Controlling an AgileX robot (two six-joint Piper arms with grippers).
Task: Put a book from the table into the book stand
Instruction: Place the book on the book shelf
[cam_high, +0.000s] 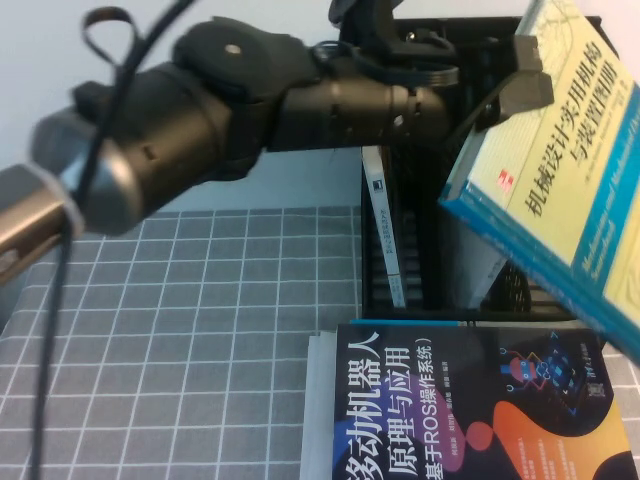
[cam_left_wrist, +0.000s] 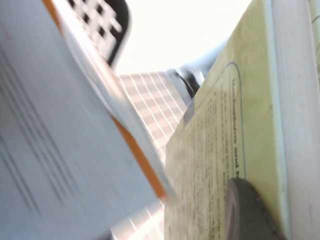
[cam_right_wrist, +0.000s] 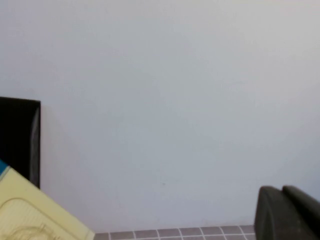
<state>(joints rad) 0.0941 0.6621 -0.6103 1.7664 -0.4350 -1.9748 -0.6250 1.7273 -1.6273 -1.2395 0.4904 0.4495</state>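
My left gripper (cam_high: 528, 75) is shut on the upper edge of the thick yellow-green book (cam_high: 570, 180) and holds it in the air, tilted, in front of the black book stand (cam_high: 425, 270) at the right. In the left wrist view one finger (cam_left_wrist: 245, 212) presses on the book's cover (cam_left_wrist: 215, 150). My right gripper (cam_right_wrist: 287, 215) is out of the high view; its fingertips lie together, empty, facing the wall, with a corner of the book (cam_right_wrist: 30, 217) and the stand (cam_right_wrist: 20, 140) at the side.
A dark navy book with orange artwork (cam_high: 470, 410) lies on the grid-cloth table (cam_high: 200, 320) in front of the stand. A thin white book (cam_high: 385, 230) stands in the stand's left slot. My left arm (cam_high: 250, 100) spans the view.
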